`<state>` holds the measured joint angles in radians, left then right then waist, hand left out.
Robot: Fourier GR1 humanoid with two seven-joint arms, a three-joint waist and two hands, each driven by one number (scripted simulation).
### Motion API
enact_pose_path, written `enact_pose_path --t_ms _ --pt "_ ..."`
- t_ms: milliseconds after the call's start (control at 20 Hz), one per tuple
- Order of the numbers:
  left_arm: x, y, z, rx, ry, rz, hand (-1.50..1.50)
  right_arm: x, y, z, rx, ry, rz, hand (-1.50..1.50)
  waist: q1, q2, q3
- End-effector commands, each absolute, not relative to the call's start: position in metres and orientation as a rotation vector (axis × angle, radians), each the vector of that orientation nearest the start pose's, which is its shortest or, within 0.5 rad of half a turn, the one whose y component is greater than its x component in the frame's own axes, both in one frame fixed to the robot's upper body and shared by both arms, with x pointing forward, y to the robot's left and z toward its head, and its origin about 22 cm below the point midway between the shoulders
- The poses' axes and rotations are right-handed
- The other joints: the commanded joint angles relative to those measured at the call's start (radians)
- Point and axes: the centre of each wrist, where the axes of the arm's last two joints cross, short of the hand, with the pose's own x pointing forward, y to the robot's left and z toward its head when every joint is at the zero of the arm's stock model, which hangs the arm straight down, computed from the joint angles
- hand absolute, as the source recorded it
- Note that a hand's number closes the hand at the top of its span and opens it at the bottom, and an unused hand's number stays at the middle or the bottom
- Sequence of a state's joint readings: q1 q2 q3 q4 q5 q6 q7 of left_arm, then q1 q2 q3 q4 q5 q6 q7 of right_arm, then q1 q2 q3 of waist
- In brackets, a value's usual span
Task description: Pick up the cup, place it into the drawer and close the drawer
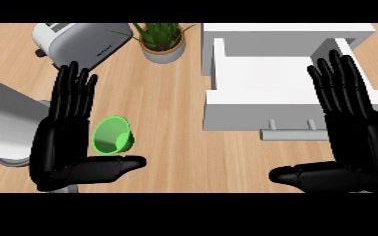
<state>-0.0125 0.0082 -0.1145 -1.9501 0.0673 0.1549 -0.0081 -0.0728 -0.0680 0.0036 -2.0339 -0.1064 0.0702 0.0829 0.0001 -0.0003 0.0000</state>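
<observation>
Cup (112, 136) lies left of the open drawer (260, 77); toaster (80, 41) and plant (161, 39) behind.

Two hands (63, 145) (347, 130), one cup (112, 136), one drawer (221, 107), one toaster (77, 42), one plant (161, 37), one grey container.

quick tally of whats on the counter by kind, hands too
cup, green: 1
drawer unit, white, drawer open: 1
toaster: 1
potted plant: 1
hands: 2, left hand and right hand, both open
container, grey, round: 1
total: 7
</observation>
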Motion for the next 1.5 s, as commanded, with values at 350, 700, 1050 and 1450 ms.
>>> enact_pose_path --t_ms 350,700,1050,1450 --pt "0.222 0.23 0.066 -0.006 -1.869 0.123 -1.5 0.231 -0.253 0.134 0.124 -2.013 0.137 -1.5 0.0 0.0 0.0" --pt "0.215 0.224 0.028 0.057 -1.804 0.165 -1.5 0.239 -0.221 0.145 0.122 -2.018 0.108 -1.5 0.002 0.0 0.0" --pt "0.205 0.264 -0.019 0.095 -1.774 0.156 -1.5 0.242 -0.232 0.133 0.11 -1.986 0.144 -1.5 0.002 0.001 0.0" --pt "0.225 0.274 -0.044 0.105 -1.743 0.168 -1.5 0.211 -0.239 0.155 0.133 -2.0 0.138 -1.5 -0.002 0.0 0.0"
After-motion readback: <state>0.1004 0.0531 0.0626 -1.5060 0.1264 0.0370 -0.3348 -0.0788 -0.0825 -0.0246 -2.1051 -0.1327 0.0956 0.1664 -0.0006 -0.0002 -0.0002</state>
